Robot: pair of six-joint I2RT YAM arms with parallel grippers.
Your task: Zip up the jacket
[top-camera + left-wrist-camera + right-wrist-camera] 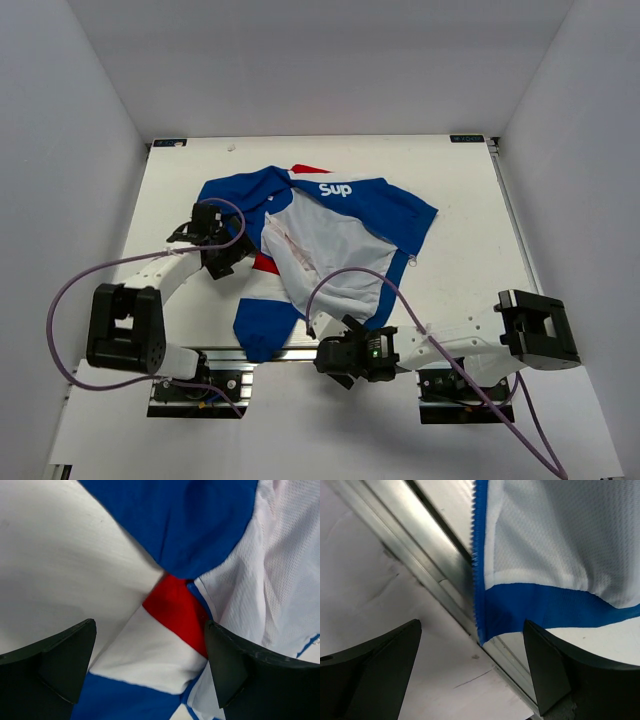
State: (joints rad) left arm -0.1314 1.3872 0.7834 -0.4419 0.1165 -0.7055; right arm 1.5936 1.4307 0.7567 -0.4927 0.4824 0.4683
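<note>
Jacket [325,245] lies open, hem overhanging the aluminium rail [412,547].

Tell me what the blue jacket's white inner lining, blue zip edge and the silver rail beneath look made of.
White lining: matte mesh knit, likely polyester; tiny holes show. Blue zip edge: small teeth, probably plastic. Silver rail: likely aluminium extrusion; straight grooves, dull sheen.

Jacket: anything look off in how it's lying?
Yes. The jacket lies open and bunched at an angle, white mesh lining facing up. Its near hem corner and zipper teeth run past the table edge and over the aluminium rail.
</note>
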